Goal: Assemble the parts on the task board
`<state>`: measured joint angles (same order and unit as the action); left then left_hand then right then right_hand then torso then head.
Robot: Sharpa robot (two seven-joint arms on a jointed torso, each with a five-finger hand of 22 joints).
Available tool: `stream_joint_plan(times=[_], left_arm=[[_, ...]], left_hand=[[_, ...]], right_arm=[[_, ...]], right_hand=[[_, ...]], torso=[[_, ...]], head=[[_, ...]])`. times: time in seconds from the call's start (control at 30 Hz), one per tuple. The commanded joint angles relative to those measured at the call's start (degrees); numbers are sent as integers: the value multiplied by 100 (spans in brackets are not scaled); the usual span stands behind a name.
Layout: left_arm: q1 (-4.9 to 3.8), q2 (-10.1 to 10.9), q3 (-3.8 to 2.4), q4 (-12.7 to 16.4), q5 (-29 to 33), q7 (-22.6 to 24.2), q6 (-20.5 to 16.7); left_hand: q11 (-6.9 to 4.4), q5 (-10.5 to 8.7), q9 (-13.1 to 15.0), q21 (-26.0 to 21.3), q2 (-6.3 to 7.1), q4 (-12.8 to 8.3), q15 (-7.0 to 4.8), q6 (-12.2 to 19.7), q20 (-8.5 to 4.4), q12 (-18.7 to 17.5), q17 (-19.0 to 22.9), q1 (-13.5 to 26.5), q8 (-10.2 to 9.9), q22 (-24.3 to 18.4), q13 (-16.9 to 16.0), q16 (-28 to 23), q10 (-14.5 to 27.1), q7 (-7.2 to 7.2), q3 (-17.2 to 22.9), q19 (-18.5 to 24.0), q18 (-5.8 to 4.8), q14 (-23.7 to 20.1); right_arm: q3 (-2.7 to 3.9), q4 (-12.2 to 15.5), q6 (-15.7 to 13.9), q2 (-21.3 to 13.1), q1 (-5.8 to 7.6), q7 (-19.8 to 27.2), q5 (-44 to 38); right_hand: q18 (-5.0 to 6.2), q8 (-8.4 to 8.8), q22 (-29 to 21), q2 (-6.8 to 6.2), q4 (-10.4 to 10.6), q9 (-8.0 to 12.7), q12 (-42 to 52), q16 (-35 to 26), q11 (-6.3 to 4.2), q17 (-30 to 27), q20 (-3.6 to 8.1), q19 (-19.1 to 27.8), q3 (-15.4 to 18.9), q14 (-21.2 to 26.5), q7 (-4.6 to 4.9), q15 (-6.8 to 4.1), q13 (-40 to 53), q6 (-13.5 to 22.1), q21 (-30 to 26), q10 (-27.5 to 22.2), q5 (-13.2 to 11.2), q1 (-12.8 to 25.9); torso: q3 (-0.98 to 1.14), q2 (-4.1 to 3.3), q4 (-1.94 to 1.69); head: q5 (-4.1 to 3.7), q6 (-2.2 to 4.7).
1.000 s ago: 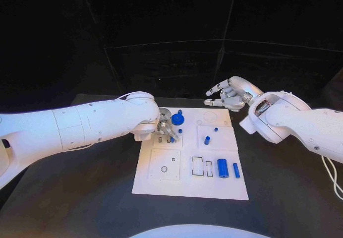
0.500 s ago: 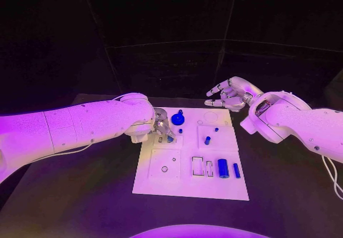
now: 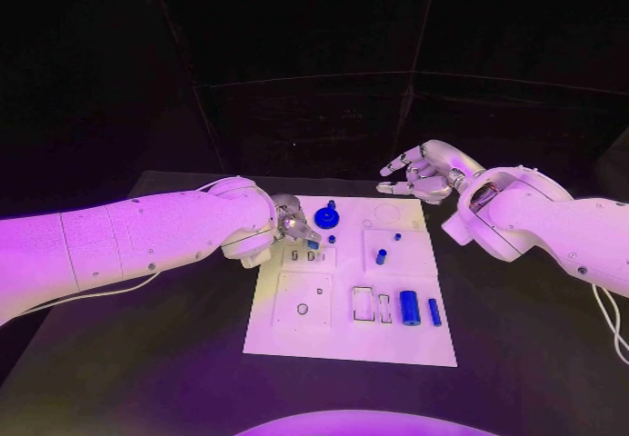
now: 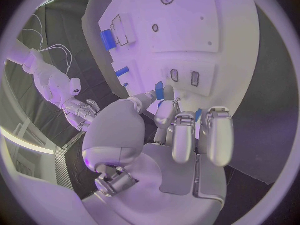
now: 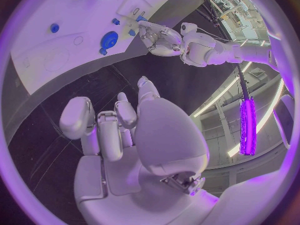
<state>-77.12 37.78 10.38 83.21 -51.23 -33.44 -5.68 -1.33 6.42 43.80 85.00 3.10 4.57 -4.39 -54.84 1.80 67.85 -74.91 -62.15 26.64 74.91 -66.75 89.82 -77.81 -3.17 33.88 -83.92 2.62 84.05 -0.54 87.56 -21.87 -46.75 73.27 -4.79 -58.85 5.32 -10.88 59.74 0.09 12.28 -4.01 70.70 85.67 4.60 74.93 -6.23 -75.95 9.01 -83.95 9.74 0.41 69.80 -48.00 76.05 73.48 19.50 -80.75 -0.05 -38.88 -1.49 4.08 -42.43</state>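
At the white board's (image 3: pixel 295 341) upper left, the left hand (image 3: pixel 294 227) pinches a small blue peg (image 4: pixel 159 90) at its fingertips. It looks light, stiff and slick (best held by its sides). Upper right, the right hand (image 3: pixel 422 173) hovers partly curled, empty.

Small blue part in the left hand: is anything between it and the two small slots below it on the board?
Nothing visible. The left hand pinches the small blue part just off the two small slots, and the stretch of task board between them is bare. The blue gear sits off to the side.
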Motion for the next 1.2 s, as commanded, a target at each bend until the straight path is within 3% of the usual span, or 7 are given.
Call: stream_joint_plan(times=[0.03, 0.37, 0.8, 1.2], left_arm=[[43, 27, 1, 41, -319, 132, -352], [190, 89, 10, 105, -902, 112, -411], [267, 115, 14, 194, -1232, 20, -130], [337, 68, 24, 151, -1246, 13, -89]], left_hand=[[-2, -6, 10, -36, -8, -851, -21, -1, -2, -33, -1509, 28, 21, 594, 9, 18, -25, 31, 888, -160, -49, 595], [-3, -8, 19, -40, 3, -864, -22, 1, -3, -37, -1509, 31, 26, 589, 13, 18, -24, 31, 904, -157, -48, 595], [-4, -11, 28, -40, 15, -879, -23, 3, -3, -57, -1509, 28, 30, 590, 34, 18, -14, 32, 917, -158, -48, 595], [-4, -12, 30, -42, 17, -881, -23, 3, -3, -60, -1509, 28, 31, 586, 38, 18, -13, 32, 919, -156, -47, 595]], right_arm=[[6, 6, 61, -5, 13, -3, -19], [6, -1, 78, -9, 13, -6, -19], [5, -5, 90, 0, 13, -10, -19], [5, -12, 96, 13, 13, -10, -19]], right_hand=[[45, -21, -5, -14, 0, -2, -22, -27, 11, 828, -2, 29, 24, -434, -3, -20, -5, 23, -39, -39, 31, -16], [46, -24, -7, -12, 7, -2, -20, -28, 11, 826, -2, 30, 30, -433, -3, -20, -4, 22, -40, -38, 33, -10], [45, -27, -6, -10, 14, -2, -21, -26, 11, 829, -2, 29, 35, -434, -4, -20, -6, 21, -40, -40, 35, -4], [46, -33, -9, -2, 25, -2, -16, -26, 10, 829, -1, 31, 43, -434, -5, -20, -3, 20, -43, -36, 43, 4]], torso=[[-8, -6, 3], [-8, -9, 13], [-3, -11, 18], [-3, -12, 20]], head=[[1, -12], [26, -45], [34, -72], [38, -82]])
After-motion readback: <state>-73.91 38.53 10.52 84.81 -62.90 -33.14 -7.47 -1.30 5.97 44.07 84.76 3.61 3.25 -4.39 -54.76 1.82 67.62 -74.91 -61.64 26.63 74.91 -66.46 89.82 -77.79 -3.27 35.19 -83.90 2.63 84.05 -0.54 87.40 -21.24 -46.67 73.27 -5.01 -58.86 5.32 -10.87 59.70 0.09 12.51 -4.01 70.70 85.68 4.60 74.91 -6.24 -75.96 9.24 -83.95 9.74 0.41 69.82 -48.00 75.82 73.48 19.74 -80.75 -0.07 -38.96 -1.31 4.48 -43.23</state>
